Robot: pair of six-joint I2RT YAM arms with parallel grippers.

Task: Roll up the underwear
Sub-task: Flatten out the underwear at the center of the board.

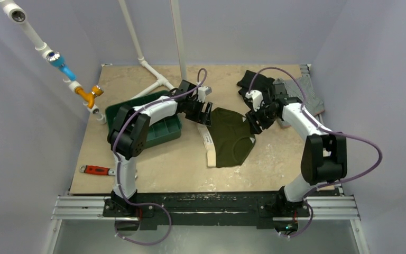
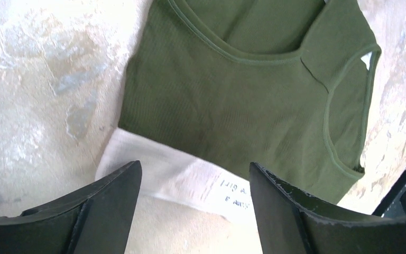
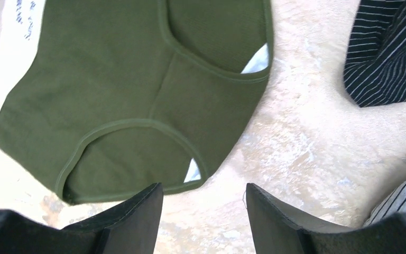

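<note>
Top external: ribbed olive underwear (image 1: pixel 231 136) lies flat on the mottled beige table (image 1: pixel 180 164), smooth cream waistband (image 1: pixel 208 144) toward the left arm. Left gripper (image 1: pixel 205 114) hovers over the waistband, jaws apart, empty. Right gripper (image 1: pixel 255 127) sits by the curved leg hems, likewise apart, empty.

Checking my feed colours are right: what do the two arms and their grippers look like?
The left arm and right arm match: white shells, bulky black joints, looping lavender cables. The left gripper and right gripper have matte black wedge fingers.
</note>
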